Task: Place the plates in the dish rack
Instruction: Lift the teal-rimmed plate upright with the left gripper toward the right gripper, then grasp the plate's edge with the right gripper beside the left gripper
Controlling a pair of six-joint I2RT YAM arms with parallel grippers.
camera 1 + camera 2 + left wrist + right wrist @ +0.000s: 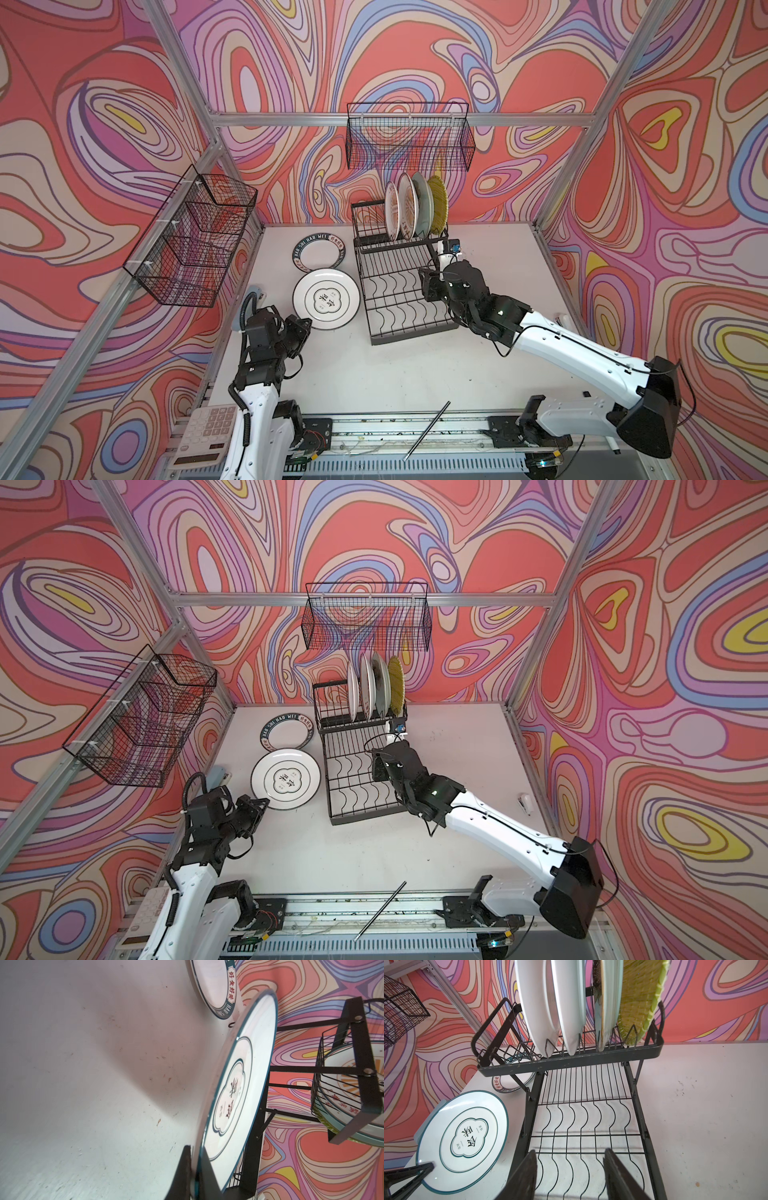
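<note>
Over the table (374, 374), left claw (195, 1169) grips the dark-ringed plate (326, 298) by its rim; right claw (571, 1153) gapes empty above the rack (571, 1062).

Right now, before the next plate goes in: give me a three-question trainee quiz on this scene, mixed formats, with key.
1. True or false: the upper tier of the black wire two-tier dish rack holds four upright round plates.
2. The left tool is shut on: A) the dark-ringed round white plate; B) a rack wire; C) nothing.
3. Fill in: the right tool hangs open over the rack's ____ tier.
Key: 1 true; 2 A; 3 lower.
</note>
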